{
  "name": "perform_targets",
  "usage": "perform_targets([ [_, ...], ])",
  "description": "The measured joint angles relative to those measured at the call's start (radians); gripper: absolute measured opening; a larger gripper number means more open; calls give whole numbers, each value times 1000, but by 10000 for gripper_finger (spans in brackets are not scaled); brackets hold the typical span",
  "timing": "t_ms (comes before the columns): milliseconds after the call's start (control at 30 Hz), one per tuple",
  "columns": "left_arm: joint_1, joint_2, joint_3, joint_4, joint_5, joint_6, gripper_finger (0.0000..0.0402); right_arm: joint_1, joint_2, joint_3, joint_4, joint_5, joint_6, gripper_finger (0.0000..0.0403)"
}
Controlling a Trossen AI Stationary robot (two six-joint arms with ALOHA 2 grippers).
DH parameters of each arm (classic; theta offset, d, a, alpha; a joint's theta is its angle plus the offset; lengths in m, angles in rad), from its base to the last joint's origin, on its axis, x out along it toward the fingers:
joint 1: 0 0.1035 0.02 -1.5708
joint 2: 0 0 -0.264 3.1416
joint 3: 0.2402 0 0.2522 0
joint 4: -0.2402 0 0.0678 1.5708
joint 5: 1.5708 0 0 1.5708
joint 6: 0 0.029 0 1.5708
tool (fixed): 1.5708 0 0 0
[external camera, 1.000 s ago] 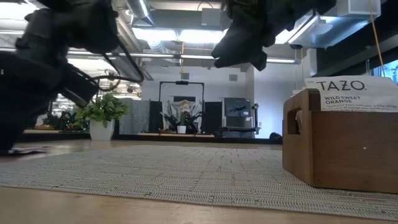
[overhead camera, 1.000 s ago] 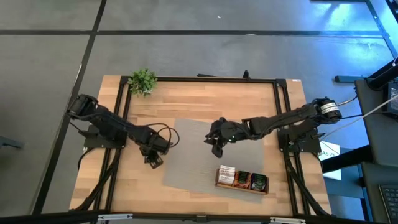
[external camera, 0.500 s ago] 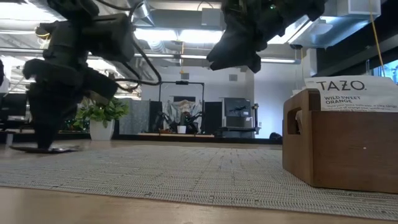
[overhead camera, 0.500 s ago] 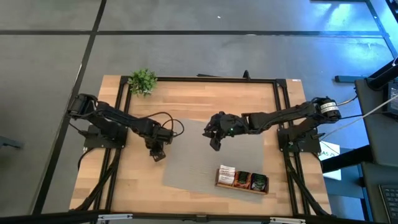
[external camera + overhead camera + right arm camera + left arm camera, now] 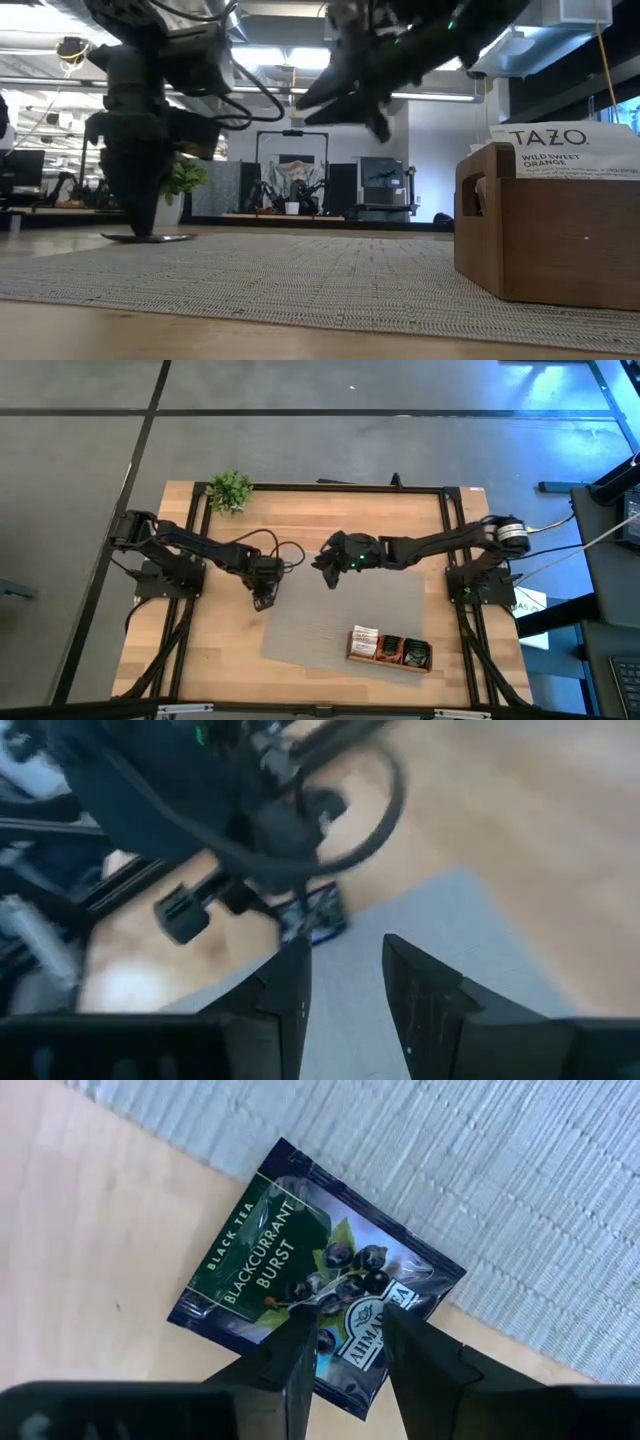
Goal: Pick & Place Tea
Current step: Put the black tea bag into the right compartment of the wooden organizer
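Your table (image 5: 310,525) carried a grey mat (image 5: 345,615) at centre, with a wooden tray (image 5: 388,650) of tea near the right edge, there to take the sachets. A plant (image 5: 229,490) stood at the far left corner.

Your left arm reached in over the mat's left edge, its gripper (image 5: 345,1342) pointing straight down, fingers slightly apart and touching a dark blackcurrant sachet (image 5: 300,1270) that lay flat, mostly on wood with one edge on the mat; it looked placed to pinch, not yet clamped.

Your right gripper (image 5: 332,572) hung above the mat's far edge, fingers apart and holding nothing, moving in toward the left arm.

You still had to carry that sachet rightward to the tray.
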Motion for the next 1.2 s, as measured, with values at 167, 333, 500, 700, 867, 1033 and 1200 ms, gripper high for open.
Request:
perform_targets([
  [167, 9, 0, -1, 27, -8, 56, 113, -47, 118, 0, 140, -151, 147, 127],
  [333, 9, 1, -2, 69, -39, 118, 115, -79, 222, 30, 202, -200, 190, 127],
  [500, 9, 2, -2, 118, -105, 193, 112, -84, 346, 187, 107, -273, 186, 127],
  [700, 13, 3, -2, 138, -130, 238, 115, -88, 484, 418, -198, -280, 159, 127],
  [867, 13, 3, -10, 142, -129, 235, 115, -99, 532, 489, -277, -288, 159, 127],
  [1033, 13, 18, -8, 151, -126, 227, 112, -103, 539, 493, -274, -305, 180, 127],
  [1200, 13, 28, -7, 182, -126, 227, 115, -105, 540, 493, -276, -305, 194, 127],
])
